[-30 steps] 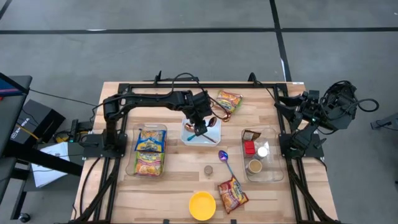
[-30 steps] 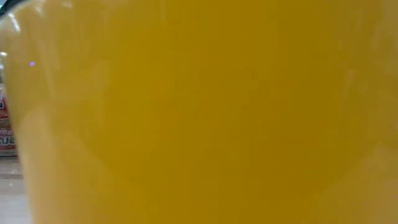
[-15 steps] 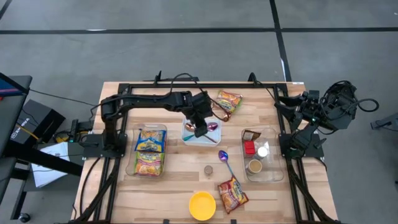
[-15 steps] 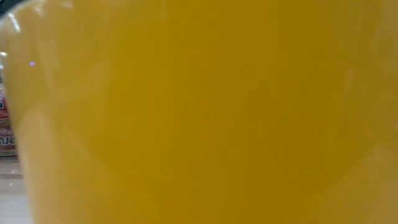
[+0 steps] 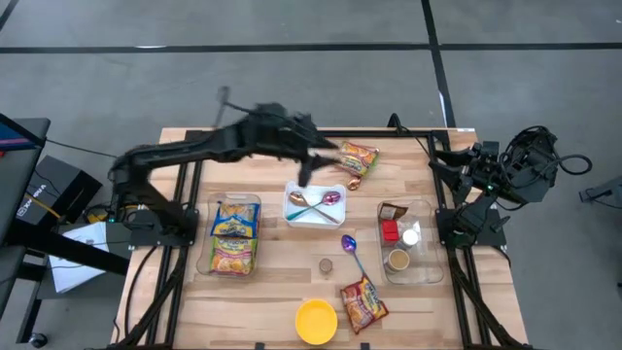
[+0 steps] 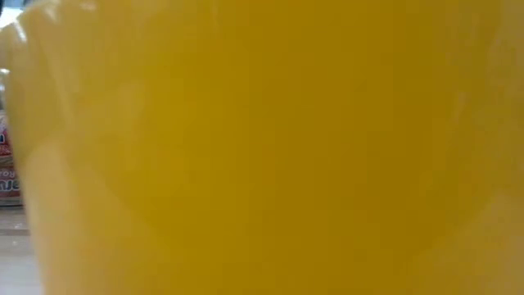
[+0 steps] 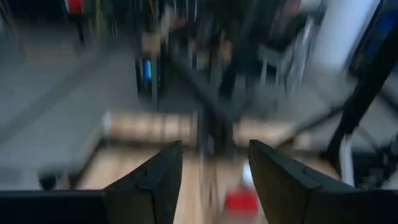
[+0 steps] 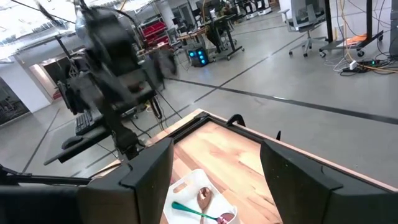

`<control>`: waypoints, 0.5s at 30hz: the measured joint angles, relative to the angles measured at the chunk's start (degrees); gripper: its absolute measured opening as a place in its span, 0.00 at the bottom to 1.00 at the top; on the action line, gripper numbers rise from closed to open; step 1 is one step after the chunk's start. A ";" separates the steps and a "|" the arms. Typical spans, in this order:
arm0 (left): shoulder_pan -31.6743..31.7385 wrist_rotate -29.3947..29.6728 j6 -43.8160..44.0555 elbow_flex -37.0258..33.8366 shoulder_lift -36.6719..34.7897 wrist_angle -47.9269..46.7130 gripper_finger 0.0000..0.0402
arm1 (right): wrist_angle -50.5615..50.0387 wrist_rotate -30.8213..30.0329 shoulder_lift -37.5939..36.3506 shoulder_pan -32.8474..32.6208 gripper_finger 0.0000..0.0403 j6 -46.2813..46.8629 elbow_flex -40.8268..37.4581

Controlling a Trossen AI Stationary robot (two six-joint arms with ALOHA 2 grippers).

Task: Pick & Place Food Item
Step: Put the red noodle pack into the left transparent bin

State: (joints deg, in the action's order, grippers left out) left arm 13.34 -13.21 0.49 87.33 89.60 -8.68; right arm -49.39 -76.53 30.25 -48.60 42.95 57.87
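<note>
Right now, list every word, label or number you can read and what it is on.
None reads clearly.
Packets in the bin: print too small.
Packet by the far rail: too small.
Packet by the bowl: too small.
Packet beside the bowl in the low view: letters cut off and blurred.

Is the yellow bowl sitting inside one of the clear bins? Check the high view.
No. The yellow bowl stands alone on the bare table near the front edge, apart from both clear bins.
</note>
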 joint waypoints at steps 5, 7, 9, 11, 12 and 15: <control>0.00 0.15 2.73 0.11 -8.52 5.43 0.45 | 0.07 0.00 0.01 0.00 0.58 0.01 0.00; 0.00 0.15 2.92 0.11 -11.25 3.51 0.45 | 0.07 0.00 0.01 0.00 0.58 0.00 0.00; -0.14 0.17 2.95 0.11 -13.13 1.24 0.45 | 0.07 0.00 0.01 0.00 0.58 -0.01 0.00; -0.48 1.25 2.97 0.09 -14.11 -1.23 0.45 | 0.07 0.00 -0.01 0.00 0.58 -0.01 0.00; -0.78 2.51 2.97 0.09 -14.50 -2.69 0.46 | 0.07 0.00 0.01 0.02 0.58 -0.01 0.00; -1.49 4.99 2.98 0.07 -14.60 -5.90 0.46 | 0.07 0.00 0.01 0.02 0.58 -0.02 0.00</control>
State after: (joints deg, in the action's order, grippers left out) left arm 11.86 -8.23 3.47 87.39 75.00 -14.58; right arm -49.32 -76.53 30.26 -48.58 42.93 57.87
